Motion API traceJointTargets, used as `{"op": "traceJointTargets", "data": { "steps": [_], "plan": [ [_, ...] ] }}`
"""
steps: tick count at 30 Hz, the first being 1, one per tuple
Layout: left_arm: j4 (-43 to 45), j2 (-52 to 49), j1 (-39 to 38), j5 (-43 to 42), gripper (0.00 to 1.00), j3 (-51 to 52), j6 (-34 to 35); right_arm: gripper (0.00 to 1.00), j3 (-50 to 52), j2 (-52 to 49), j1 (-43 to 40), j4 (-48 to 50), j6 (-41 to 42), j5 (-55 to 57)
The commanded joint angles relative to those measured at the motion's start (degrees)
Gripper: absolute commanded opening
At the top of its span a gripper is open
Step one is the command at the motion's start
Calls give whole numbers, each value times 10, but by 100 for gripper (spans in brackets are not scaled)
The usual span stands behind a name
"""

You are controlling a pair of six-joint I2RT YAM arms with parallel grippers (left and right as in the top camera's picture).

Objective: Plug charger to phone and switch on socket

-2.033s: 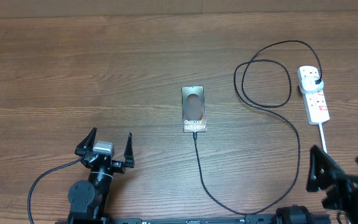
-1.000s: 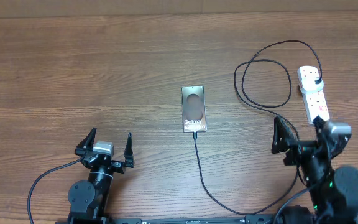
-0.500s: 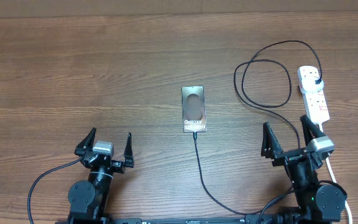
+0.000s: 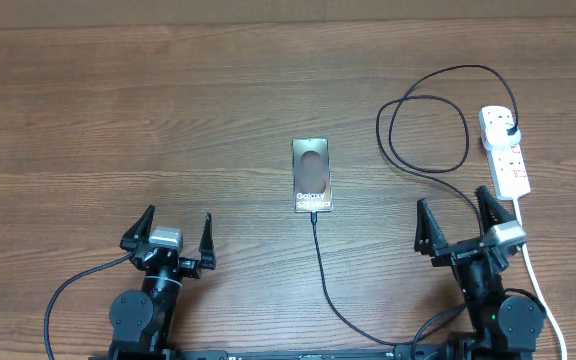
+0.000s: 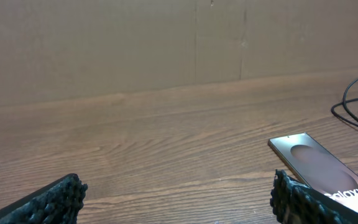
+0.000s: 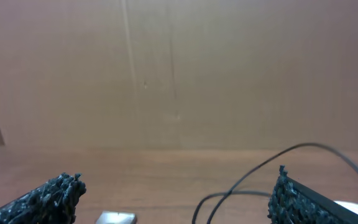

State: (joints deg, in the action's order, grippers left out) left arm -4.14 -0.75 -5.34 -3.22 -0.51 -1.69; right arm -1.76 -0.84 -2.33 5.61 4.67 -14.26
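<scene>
The phone [image 4: 312, 175] lies flat mid-table with its white text facing up; it also shows in the left wrist view as the phone [image 5: 319, 165]. The charger [image 4: 429, 168] runs as a thin black cable from the phone's near edge, curves past the front, loops, and ends at a white plug in the socket [image 4: 508, 160]. The cable's tip meets the phone's near edge. My left gripper [image 4: 177, 217] stands open near the front left, holding nothing. My right gripper [image 4: 453, 200] is open beside the socket's near end, also empty. The cable [image 6: 272, 169] crosses the right wrist view.
The socket's white cord [image 4: 538, 275] trails toward the front right, passing close to my right arm. A brown wall [image 5: 166, 43] backs the wooden table [image 4: 118, 110]. A black lead [image 4: 68, 290] curls off my left gripper.
My right arm has come in from the front right corner and shifted left, and now stands just short of the socket. Left arm, phone and cable have not moved.
</scene>
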Motion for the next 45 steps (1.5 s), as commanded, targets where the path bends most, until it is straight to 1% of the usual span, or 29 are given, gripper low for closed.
{"op": "traceJointTargets", "data": {
  "steps": [1,7,14,22,45],
  "plan": [
    [-1,4,-3,5,100,2,-9,100,14,7,-3,-1,0,-9],
    [-1,4,-3,5,100,2,-9,100,13,7,-3,-16,-1,-8],
    [-1,4,-3,5,100,2,-9,100,13,7,-3,-92,0,-9],
    [-1,4,-3,5,100,2,-9,100,13,7,-3,-93,0,14],
    [-1,4,-3,5,100,2,-9,100,13,7,5,-95,0,11]
  ]
}}
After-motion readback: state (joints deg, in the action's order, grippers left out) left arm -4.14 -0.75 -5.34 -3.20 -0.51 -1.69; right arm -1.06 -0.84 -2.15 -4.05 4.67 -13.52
